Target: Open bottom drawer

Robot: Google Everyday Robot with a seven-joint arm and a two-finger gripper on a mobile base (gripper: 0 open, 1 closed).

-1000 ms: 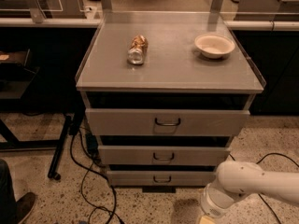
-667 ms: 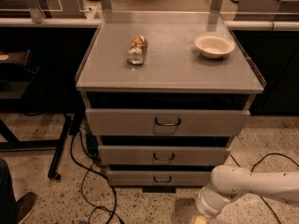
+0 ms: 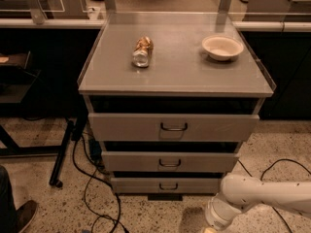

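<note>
Cabinet (image 3: 175, 130): grey, with three drawers, standing where it stood a second ago; nothing about it has shifted.
Tabletop (image 3: 180, 72): unchanged, carrying the same two loose things.
Arm (image 3: 265, 194): the one thing that has moved. It reaches in from the right edge, and its rounded wrist end has sunk toward the floor, so it now sits lower than it did a second ago.
Top drawer (image 3: 126, 126): the widest front, untouched.
Middle drawer (image 3: 131, 161): untouched.
Bottom drawer (image 3: 136, 185): the lowest and narrowest front, just above the floor; it looks shut and no further out than a second ago.
Bowl (image 3: 222, 47): pale, on the right rear of the tabletop, in the same place.
Can (image 3: 142, 51): lying on its side left of centre, in the same place.
Gripper (image 3: 210, 230): at the bottom edge, below the wrist and mostly cut off by it; it sits below and right of the bottom drawer, apart from it, holding nothing I can see. Whether it is open or closed, I cannot tell.
Handle (image 3: 168, 186): small dark wire loop at the middle of the bottom drawer's front, left of and above the gripper, not yet reached.
Meaning: the arm is dropping to drawer height, so this looks like the approach; the pull has not begun.
</note>
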